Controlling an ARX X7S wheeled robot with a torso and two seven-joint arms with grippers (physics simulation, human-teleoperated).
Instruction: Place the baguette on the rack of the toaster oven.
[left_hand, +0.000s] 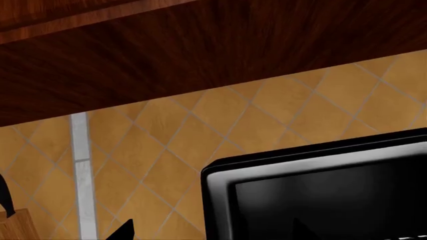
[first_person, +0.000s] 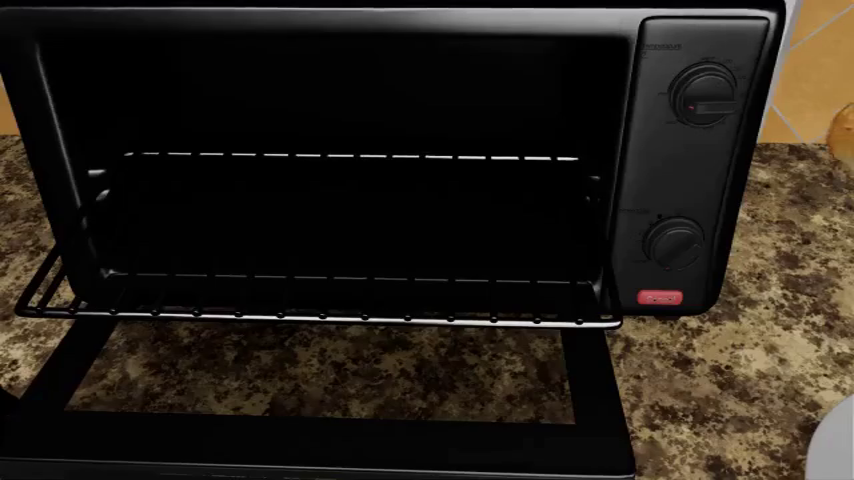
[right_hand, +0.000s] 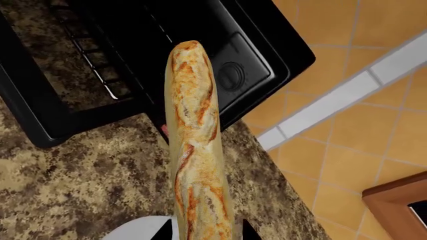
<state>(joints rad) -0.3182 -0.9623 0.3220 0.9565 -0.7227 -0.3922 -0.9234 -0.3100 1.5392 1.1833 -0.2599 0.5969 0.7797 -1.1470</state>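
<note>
Holding baguette (right_hand: 195, 145) beside toaster oven (right_hand: 220, 60)

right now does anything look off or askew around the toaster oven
Nothing looks damaged or spilled. The toaster oven has its door dropped open and the rack pulled forward, sitting level. The baguette is intact in the right gripper.

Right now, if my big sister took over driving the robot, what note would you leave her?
Right tool: shut on the baguette, held up over the counter beside the toaster oven.
Left tool: not in view; its camera looks at the oven's top corner and the tiled wall.
Done: oven door is down, the rack is pulled out and bare.
Left: carry the baguette round to the front, lay it on the rack, let go.
</note>
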